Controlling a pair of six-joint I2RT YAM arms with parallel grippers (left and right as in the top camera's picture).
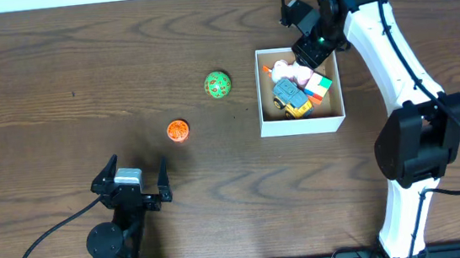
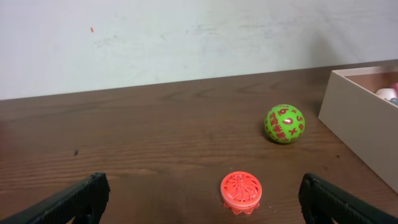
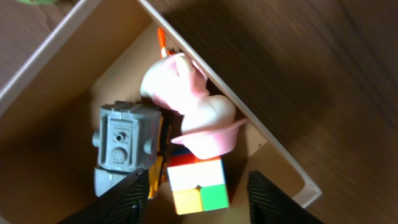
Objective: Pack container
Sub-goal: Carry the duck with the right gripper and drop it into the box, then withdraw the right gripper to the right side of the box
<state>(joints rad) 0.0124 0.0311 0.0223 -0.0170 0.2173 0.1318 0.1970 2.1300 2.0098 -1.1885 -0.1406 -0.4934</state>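
Lab-like setting: wood-grain table (image 1: 39, 80), bare white wall (image 2: 186, 37).

The desk (image 1: 57, 86) is dark brown wood with a wavy grain, and a pale wall rises behind its far edge in the left wrist view. 3 things lie directly on it. A green ball (image 1: 217, 84) with red markings sits near the middle. An orange ribbed disc (image 1: 178, 131) lies apart from the ball, nearer the front edge and further left. The square white container (image 1: 260, 92) stands flat to the right of the ball, near it but not touching.
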